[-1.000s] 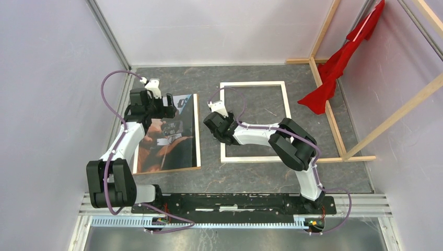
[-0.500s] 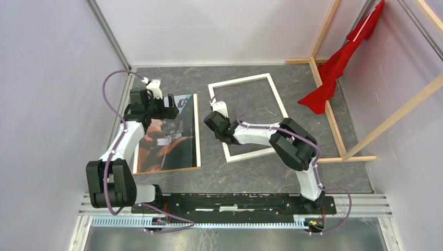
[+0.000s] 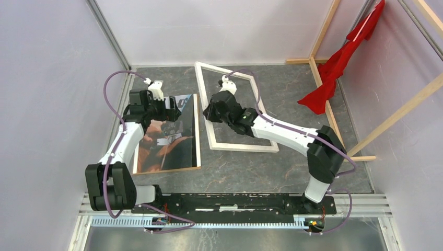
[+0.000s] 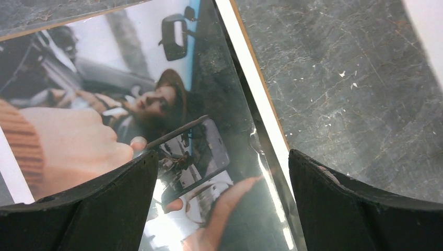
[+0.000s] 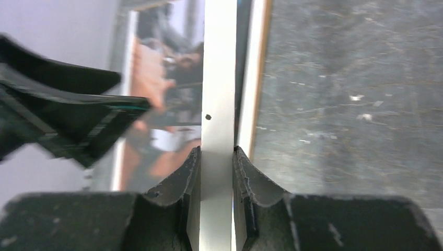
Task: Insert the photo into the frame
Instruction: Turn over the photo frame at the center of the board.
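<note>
The photo (image 3: pixel 167 137), a glossy dark print with skin-brown patches, lies flat at the left of the table. My left gripper (image 3: pixel 168 106) hovers over its far right part, open, both fingers (image 4: pixel 78 209) astride bare print (image 4: pixel 156 104). The white frame (image 3: pixel 244 147) is held askew in the middle, its far corner swung toward the back left. My right gripper (image 3: pixel 210 112) is shut on the frame's left bar. In the right wrist view that white bar (image 5: pixel 217 99) runs straight up between the pads of my right gripper (image 5: pixel 217 172), with the photo just behind it.
Bare wooden beams (image 3: pixel 334 123) stand along the right side, with a red cloth (image 3: pixel 334 68) draped over them. The lilac left wall (image 3: pixel 52 104) runs close beside the left arm. A thin brown edge (image 3: pixel 199 130) borders the photo's right side.
The right gripper closed on the frame's left bar and the arm stretched out, lifting and turning the frame toward the back left, nearer the photo. The left arm barely moved.
</note>
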Tool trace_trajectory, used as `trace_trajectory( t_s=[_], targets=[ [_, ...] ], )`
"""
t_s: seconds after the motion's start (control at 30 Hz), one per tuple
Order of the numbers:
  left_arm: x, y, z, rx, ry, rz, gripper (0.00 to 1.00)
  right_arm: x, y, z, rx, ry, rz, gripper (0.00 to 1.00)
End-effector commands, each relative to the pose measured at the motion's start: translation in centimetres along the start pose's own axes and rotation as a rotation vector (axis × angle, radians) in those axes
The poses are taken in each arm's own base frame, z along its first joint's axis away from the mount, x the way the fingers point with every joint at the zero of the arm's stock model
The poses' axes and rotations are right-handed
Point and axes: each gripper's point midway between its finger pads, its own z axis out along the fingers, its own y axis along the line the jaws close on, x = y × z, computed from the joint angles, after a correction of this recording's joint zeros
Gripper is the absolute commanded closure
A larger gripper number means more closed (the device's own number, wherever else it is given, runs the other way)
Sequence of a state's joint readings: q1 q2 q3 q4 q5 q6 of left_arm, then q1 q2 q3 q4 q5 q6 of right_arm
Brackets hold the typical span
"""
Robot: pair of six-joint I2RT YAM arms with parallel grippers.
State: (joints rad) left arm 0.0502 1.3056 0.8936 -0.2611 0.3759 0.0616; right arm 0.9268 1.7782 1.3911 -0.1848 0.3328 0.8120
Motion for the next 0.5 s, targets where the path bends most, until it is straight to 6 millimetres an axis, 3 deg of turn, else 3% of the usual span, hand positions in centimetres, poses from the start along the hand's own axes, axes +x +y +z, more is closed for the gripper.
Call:
trace_trajectory(
  t_s=[0.0,0.2,0.47],
  targets=[
    [-2.1,-1.5,-1.2,0.064,-0.061,0.064,0.00,-7.5,7.9,-4.9,-0.301,-0.130,0.231,1.00],
    [-4.4,-2.8,-2.4,0.101,-0.123,0.066,0.00,-10.7,11.5,-8.5,-0.506,-0.129,0.393,1.00],
    [-7.7,-4.4,-4.2,0.140,-0.214,0.037,0.00,-13.6,13.8,-12.1,-0.703,-0.092,0.585,1.00]
  ],
)
